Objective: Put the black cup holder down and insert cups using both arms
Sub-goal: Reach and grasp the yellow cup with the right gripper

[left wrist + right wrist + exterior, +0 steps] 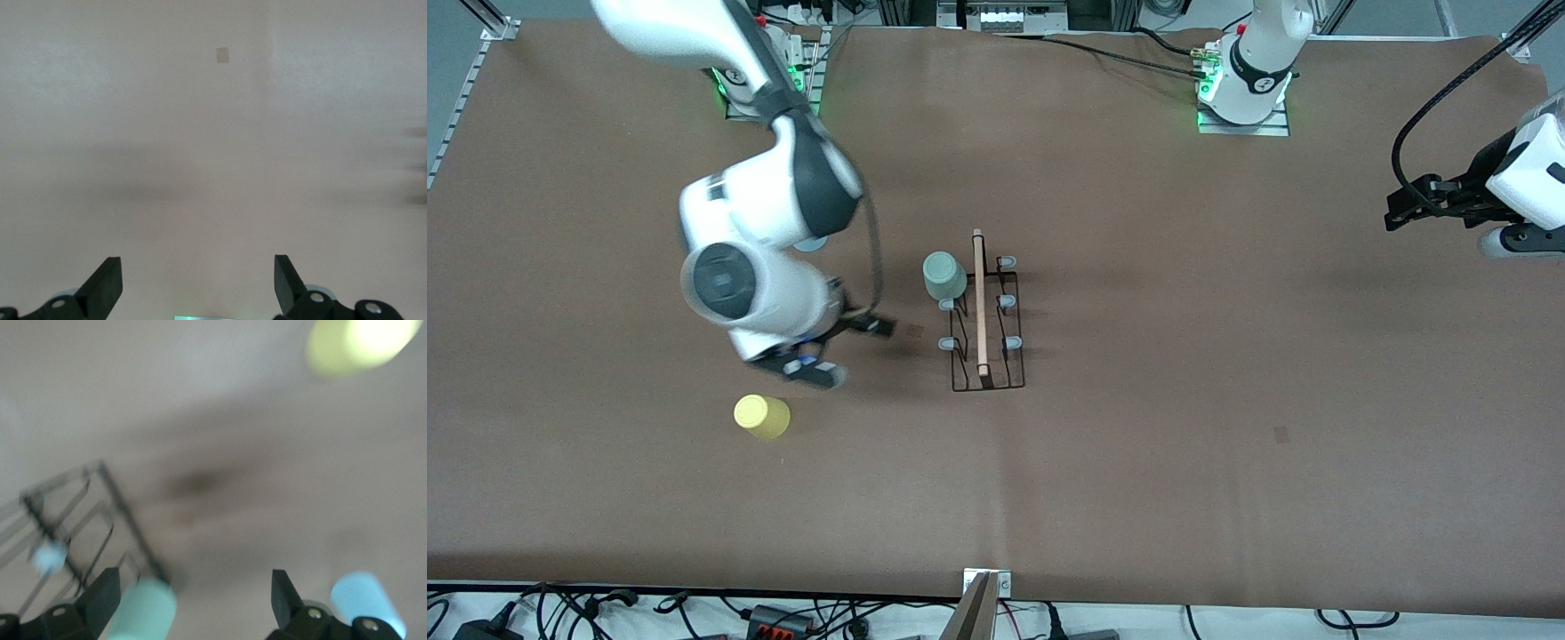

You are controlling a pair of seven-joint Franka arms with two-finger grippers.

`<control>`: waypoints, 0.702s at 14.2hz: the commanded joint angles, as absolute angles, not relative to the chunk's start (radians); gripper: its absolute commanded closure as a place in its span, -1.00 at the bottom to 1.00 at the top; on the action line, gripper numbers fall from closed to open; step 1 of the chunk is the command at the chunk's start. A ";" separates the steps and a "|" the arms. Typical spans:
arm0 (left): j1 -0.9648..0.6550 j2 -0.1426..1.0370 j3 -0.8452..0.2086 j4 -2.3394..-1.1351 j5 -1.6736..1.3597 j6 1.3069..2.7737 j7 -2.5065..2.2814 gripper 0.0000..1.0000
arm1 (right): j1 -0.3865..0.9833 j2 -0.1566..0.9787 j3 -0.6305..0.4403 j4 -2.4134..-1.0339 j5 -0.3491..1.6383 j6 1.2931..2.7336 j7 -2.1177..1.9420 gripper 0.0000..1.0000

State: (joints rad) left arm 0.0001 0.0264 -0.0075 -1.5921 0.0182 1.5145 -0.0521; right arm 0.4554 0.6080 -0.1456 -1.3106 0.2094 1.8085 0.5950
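The small yellow plastic tumbler (762, 416) lies nearest the front camera, toward the right arm's end of the table, standing mouth-down on the brown table cover (1227, 427); nothing shows in it. Just above it hangs the right gripper (811, 366), its black fingers (101, 597) spread apart and empty.

Farther from the camera, near the table's middle, stands the thin black wire cup holder (987, 324) — its long axis and its light wooden top rod (980, 302) run from the front camera toward the robots' bases. Short prongs with pale grey-blue caps (1011, 342) point out to both sides of the rod. One pale mint-green tumbler (943, 276) sits on the prong farthest from the camera on the right arm's side, bottom up; the other prongs are bare.

A light blue tumbler (367, 600) shows in the right wrist view, and only as a sliver under the right arm (769, 222) in the front view.

The left gripper (1409, 206) waits over the left arm's end of the table — fingers (107, 283) apart, holding nothing.
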 commanded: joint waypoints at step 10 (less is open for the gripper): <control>0.003 0.025 0.003 -1.594 0.009 1.520 -0.025 -1.00 | 0.264 0.824 -0.166 -1.296 0.132 2.095 0.221 -1.00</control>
